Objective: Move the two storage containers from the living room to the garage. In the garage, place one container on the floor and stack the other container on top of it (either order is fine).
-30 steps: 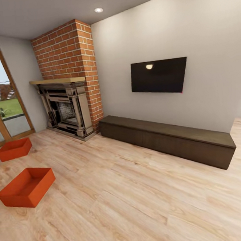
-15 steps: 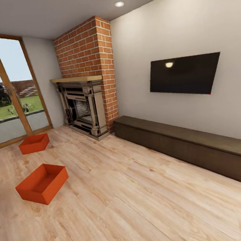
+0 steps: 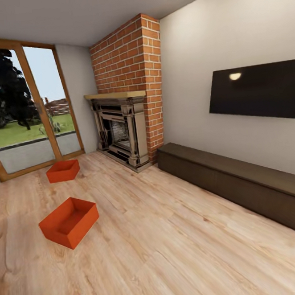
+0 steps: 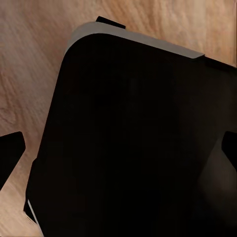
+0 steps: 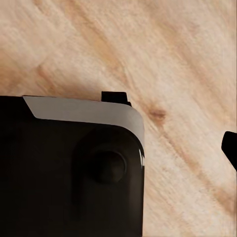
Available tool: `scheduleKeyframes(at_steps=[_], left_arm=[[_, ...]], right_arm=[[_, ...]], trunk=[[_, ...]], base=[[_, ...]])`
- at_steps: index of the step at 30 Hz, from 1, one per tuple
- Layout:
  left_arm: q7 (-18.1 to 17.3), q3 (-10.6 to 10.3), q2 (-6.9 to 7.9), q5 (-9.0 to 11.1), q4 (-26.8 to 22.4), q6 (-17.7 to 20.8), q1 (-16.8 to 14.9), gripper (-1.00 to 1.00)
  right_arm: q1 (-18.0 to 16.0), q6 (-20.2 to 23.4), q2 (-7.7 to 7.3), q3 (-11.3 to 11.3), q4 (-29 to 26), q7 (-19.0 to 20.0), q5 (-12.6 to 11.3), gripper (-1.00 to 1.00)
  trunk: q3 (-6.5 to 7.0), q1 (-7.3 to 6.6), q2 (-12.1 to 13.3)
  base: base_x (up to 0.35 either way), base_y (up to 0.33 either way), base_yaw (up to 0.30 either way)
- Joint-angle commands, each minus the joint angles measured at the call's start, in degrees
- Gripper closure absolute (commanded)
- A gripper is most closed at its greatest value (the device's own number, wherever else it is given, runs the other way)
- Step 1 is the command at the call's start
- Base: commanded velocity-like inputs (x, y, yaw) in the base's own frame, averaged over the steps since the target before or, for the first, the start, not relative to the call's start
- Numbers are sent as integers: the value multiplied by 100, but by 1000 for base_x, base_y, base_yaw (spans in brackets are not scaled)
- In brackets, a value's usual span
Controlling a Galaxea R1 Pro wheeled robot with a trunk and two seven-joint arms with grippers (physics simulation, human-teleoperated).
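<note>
1. The task looks barely begun: both orange bins sit on the wood floor of the living room, and nothing has been lifted or carried to the garage.
2. The nearer bin lies in the open floor; the farther bin rests near the glass doors, left of the brick fireplace. The two are well apart.
3. Both bins are open-topped and appear empty.
4. Fingertips edge the wrist views wide apart, so both grippers seem open and hold nothing.
</note>
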Motion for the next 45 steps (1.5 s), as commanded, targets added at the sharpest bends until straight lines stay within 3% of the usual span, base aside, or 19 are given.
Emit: scheduleKeyframes(at_steps=[1, 37, 45], left_arm=[[1, 9, -2, 21, -2, -11, -1, -100], [-4, -23, -11, -2, -2, -14, -1, -100], [-2, -26, -11, -13, -2, -14, -1, -100]], right_arm=[[-5, -28, 4, 49, 13, -13, -49, -100], [-5, -41, -2, 49, 10, -18, -49, -100], [-5, -44, -13, 97, 10, -16, -16, -100]], trunk=[[-5, 3, -2], [-5, 3, -2], [-5, 3, -2]], base=[[323, 0, 268], [323, -38, 268], [323, -76, 86]])
